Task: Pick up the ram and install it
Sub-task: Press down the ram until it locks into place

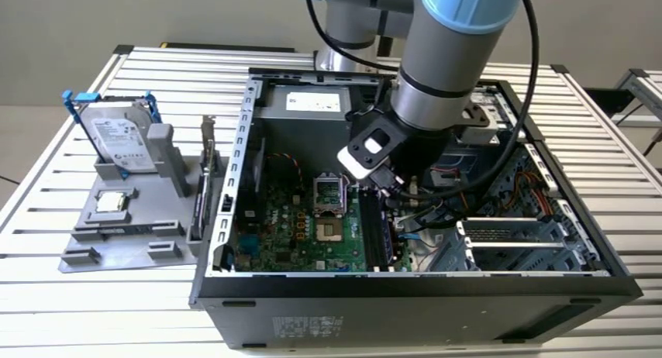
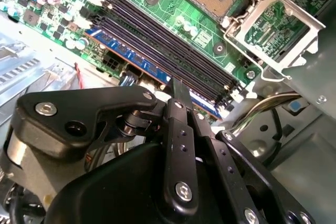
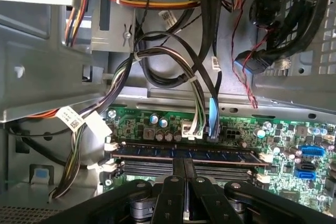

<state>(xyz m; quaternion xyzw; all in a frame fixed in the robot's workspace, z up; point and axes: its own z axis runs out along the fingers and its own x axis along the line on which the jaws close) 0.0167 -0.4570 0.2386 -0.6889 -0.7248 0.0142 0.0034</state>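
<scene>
The ram (image 2: 137,56) is a dark blue-green strip standing in the outermost of several black motherboard slots (image 2: 173,40); in the first wrist view the ram (image 3: 157,151) lies along the board edge below the cables. My gripper (image 2: 178,88) is shut, its two black fingers pressed together, with their tips at the ram's top edge near mid-length. In the first wrist view my gripper (image 3: 185,164) sits just over the same strip. In the exterior view my gripper (image 1: 398,200) reaches down into the open computer case (image 1: 248,141) over the slots.
A grey holder (image 1: 124,234) beside the case carries a silver hard drive in a blue frame (image 1: 119,137) and a small square processor chip (image 1: 112,203). The open processor socket (image 1: 329,191) lies beside the slots. Cable bundles (image 3: 199,93) and metal case walls stand close around the gripper.
</scene>
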